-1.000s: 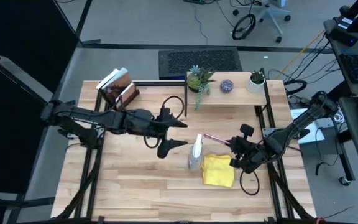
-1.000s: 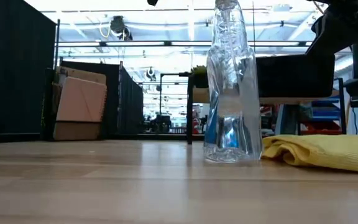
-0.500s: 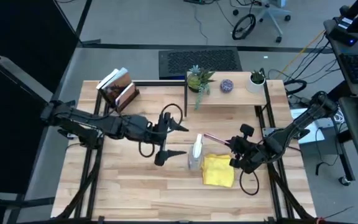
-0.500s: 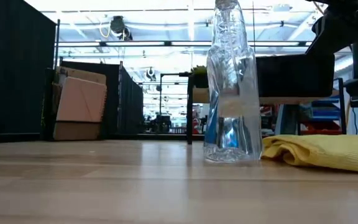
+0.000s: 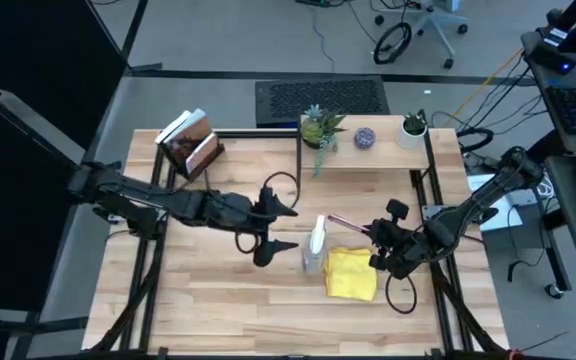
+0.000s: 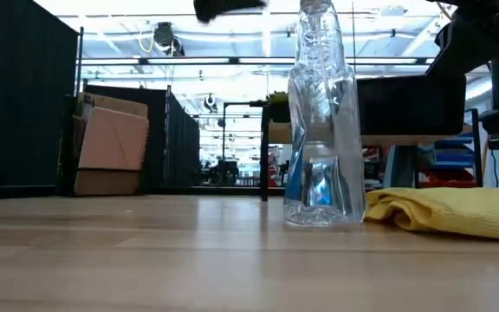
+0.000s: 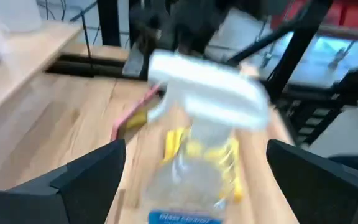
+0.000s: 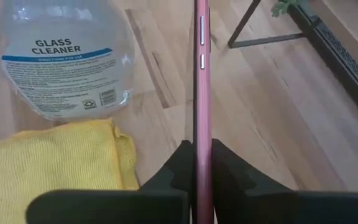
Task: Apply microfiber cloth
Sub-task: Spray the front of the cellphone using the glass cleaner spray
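The yellow microfiber cloth (image 5: 352, 274) lies crumpled on the table right of centre, also seen in the low view (image 6: 450, 211) and in the right wrist view (image 8: 55, 163). A clear spray bottle (image 5: 314, 247) stands upright just left of it. My left gripper (image 5: 290, 227) hovers open left of the bottle. In the left wrist view its fingers (image 7: 86, 180) stand on either side of the bottle (image 7: 197, 130) without touching it. My right gripper (image 5: 376, 245) sits at the cloth's far right corner, shut on a phone with a pink edge (image 5: 346, 223). My right gripper pinches the phone's end (image 8: 201, 134) between its two fingers, one finger on each flat face. The phone stands on its long edge and reaches out from the fingers toward the table's left, past the cloth's far edge. Its side buttons (image 8: 202, 38) face the camera.
A raised shelf (image 5: 363, 150) at the far side carries a plant (image 5: 320, 127), a small purple thing (image 5: 365, 137) and a white pot (image 5: 413, 130). Books (image 5: 190, 140) lean at the far left. Bare wood (image 5: 228, 300) lies toward the near edge.
My left gripper has moved toward the table's near edge and slightly closer to the spray bottle, staying open. The bottle, the cloth and my right gripper with the phone have kept still.
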